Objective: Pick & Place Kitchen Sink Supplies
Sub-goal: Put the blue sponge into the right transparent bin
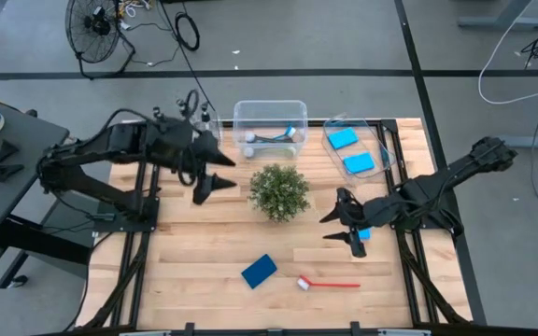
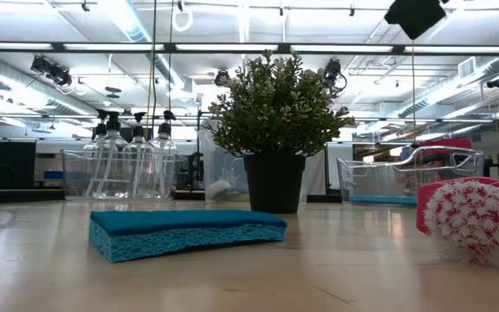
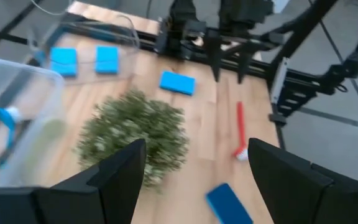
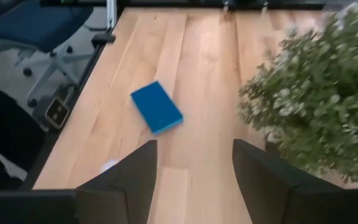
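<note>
A blue sponge lies flat near the table's front edge, with a red dish brush beside it on the right. Another blue sponge lies under my right arm. My left gripper hangs open above the table, left of the potted plant. To the right of the plant, my right gripper is open above the table. Neither has anything between its fingers. Clear bottles with black caps stand at the far left.
A clear bin at the far middle holds a blue brush. A second clear bin at the far right holds two blue sponges. The plant stands mid-table between the grippers. Bare wood lies at the front left.
</note>
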